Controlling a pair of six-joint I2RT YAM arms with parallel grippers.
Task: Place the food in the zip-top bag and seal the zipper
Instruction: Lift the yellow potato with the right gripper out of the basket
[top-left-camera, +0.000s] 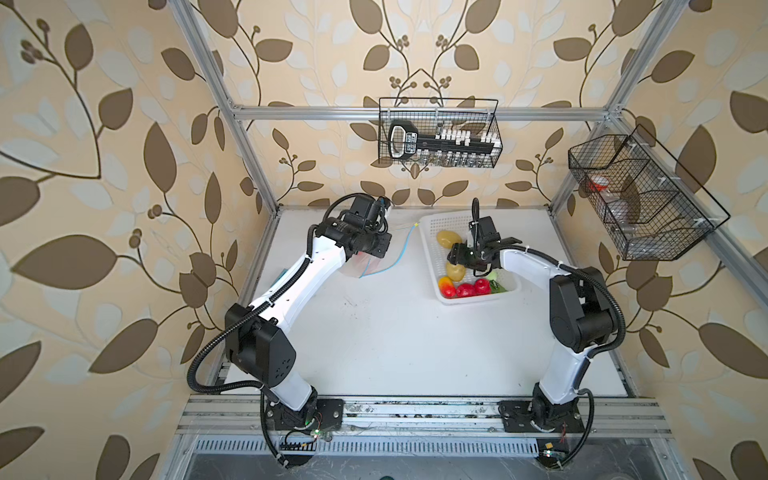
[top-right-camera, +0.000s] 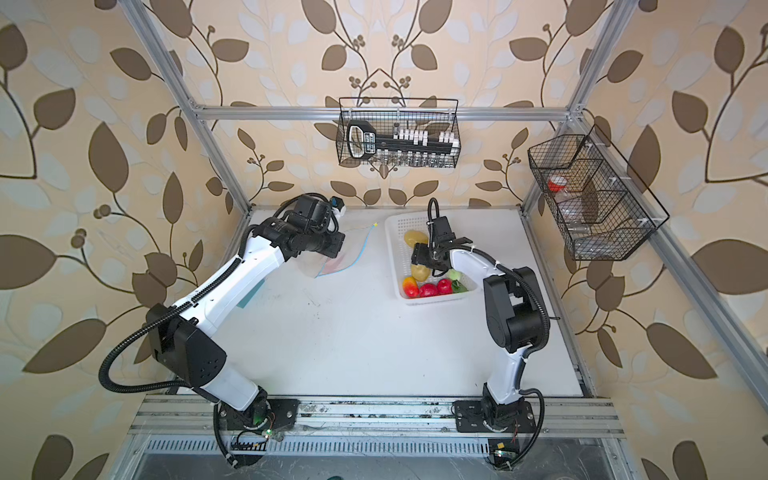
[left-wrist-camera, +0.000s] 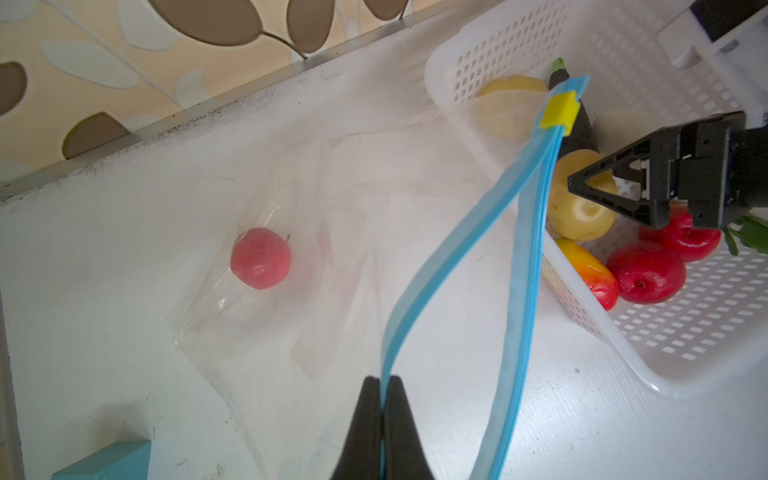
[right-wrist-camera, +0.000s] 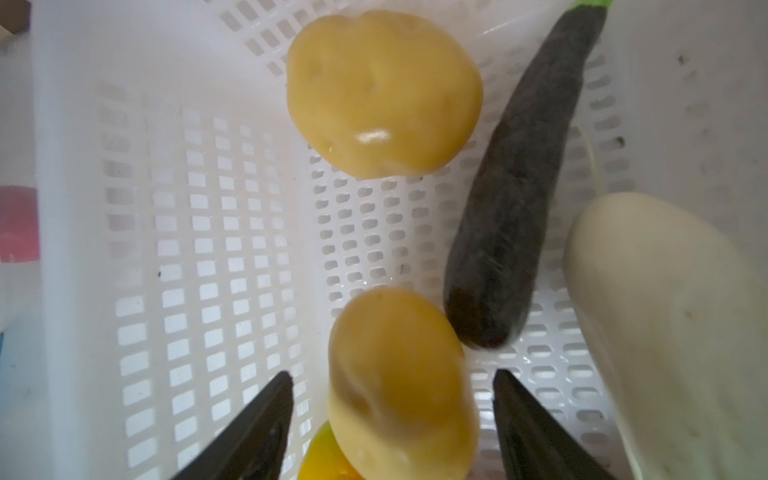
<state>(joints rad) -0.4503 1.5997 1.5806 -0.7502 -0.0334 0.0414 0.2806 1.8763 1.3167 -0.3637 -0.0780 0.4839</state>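
Over the white perforated basket (right-wrist-camera: 199, 257), the right hand (right-wrist-camera: 392, 374) stands wide astride one potato (right-wrist-camera: 395, 328), not yet closed. Beside the basket, the left hand (left-wrist-camera: 380, 386) pinches one lip of the zipper (left-wrist-camera: 436, 266), holding open the mouth of the zip-top bag (left-wrist-camera: 257, 332) on the desk (top-left-camera: 395, 332); one red toy fruit (left-wrist-camera: 261, 257) lies inside. Loading seems barely begun: next, squeeze the glossy potato squarely and carry it across. Leaf-patterned wallpaper (top-left-camera: 104, 166) surrounds the scuffed white desk.
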